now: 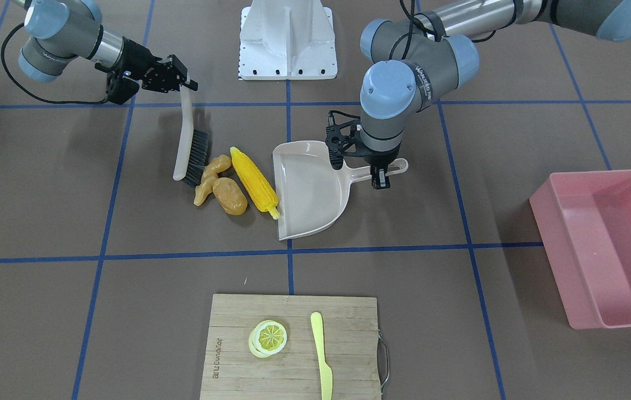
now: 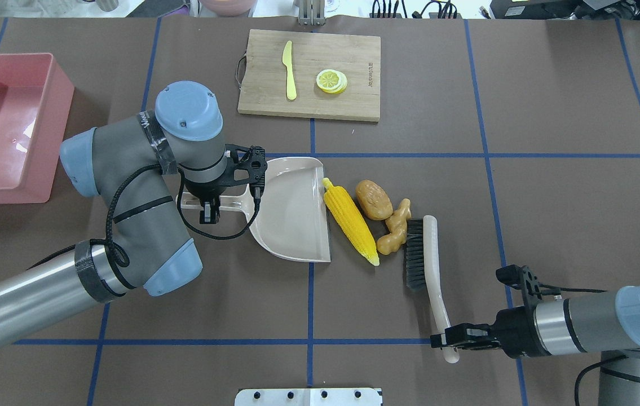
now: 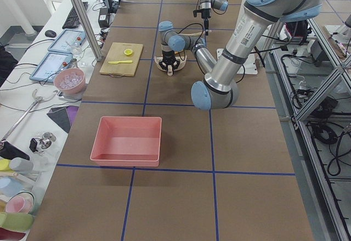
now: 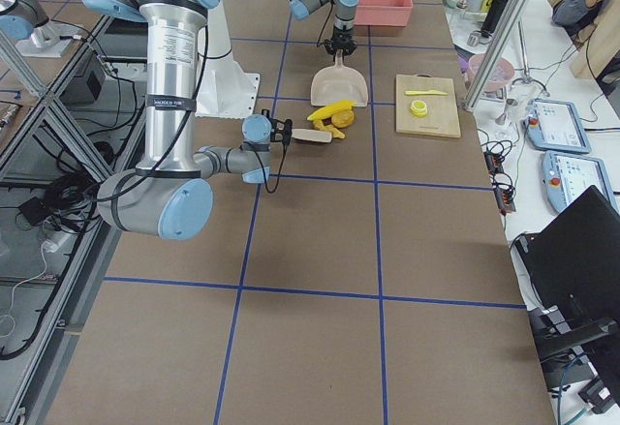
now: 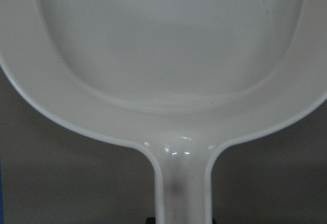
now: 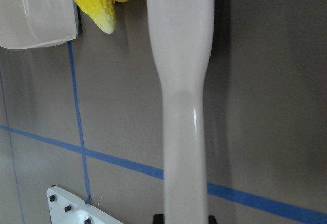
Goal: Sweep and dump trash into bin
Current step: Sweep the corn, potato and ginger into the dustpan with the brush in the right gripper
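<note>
The corn cob point(image 1: 254, 182) lies along the open lip of the beige dustpan point(image 1: 307, 189). The potato point(image 1: 230, 195) and the ginger root point(image 1: 209, 178) lie just beyond the corn. My right gripper point(image 1: 184, 83) is shut on the handle of a brush point(image 1: 186, 139), whose bristles point(image 2: 414, 254) touch the ginger point(image 2: 396, 228). My left gripper point(image 2: 210, 213) is shut on the dustpan's handle point(image 5: 184, 183), and the pan rests flat on the table. The pink bin point(image 2: 60, 141) stands empty at the table's left end, apart from both arms.
A wooden cutting board point(image 1: 293, 355) with a lemon slice point(image 1: 268, 338) and a pale yellow knife point(image 1: 322, 355) lies on the table's far side from me. The white base plate point(image 1: 287, 39) is between the arms. Blue tape lines cross the brown table.
</note>
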